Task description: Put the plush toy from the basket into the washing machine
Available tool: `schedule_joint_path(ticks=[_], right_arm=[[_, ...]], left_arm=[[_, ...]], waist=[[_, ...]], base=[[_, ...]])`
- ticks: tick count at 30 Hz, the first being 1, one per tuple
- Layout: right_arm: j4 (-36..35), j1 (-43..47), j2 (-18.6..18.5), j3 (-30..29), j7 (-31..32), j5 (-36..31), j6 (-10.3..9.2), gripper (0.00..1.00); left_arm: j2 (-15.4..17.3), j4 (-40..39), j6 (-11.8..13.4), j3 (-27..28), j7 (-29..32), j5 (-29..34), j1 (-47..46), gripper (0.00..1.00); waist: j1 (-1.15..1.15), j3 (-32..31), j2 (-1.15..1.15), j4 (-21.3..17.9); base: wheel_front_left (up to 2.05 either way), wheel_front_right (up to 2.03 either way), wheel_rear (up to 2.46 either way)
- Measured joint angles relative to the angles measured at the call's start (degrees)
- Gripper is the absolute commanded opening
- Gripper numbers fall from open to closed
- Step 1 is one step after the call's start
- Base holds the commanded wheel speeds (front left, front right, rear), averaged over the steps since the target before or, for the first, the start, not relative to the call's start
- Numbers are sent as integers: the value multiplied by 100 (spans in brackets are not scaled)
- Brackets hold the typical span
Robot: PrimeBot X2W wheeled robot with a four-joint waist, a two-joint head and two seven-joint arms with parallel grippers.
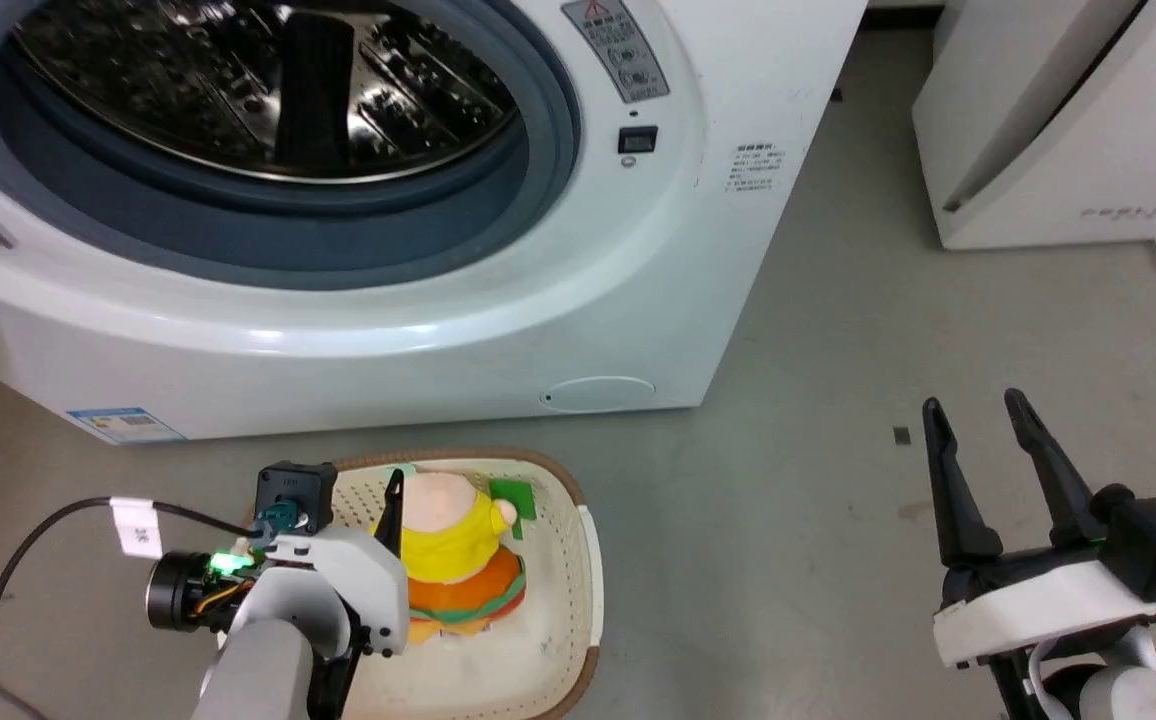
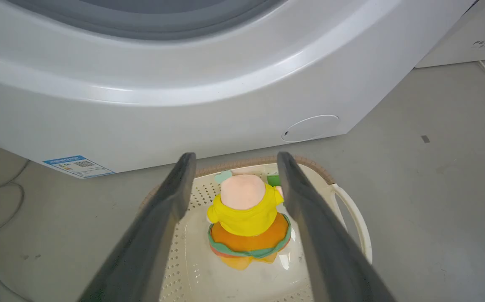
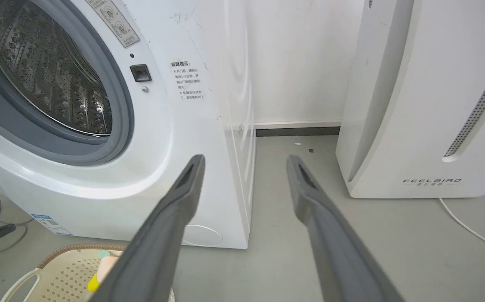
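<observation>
Grey floor (image 1: 818, 480) before open washing machine (image 1: 638, 300), frame top | plush toy (image 1: 458, 560) upright in basket (image 1: 498, 457), lower centre | left tool (image 2: 236, 157) spread astride toy, ungripped | right tool (image 1: 972, 400) spread, idle | likely step: grasp; next: lower, close.

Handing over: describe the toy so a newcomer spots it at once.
Find the big white washing machine; on the floor just before it sits a cream basket. Inside is the plush toy: pink head, yellow top, orange green-trimmed bottom, the only brightly coloured thing there.

Black right gripper (image 1: 972, 400), white mount (image 1: 1028, 600), black cable (image 1: 73, 507)
</observation>
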Motion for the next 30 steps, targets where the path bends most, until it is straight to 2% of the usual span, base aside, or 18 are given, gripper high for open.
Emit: schedule_joint_path(ticks=[30], right_arm=[[-249, -658, 0, -2, -335, 525, -1, 100]], left_arm=[[345, 1759, 15, -389, 476, -350, -1503, 100]], waist=[[0, 1978, 0, -323]], base=[[0, 0, 0]])
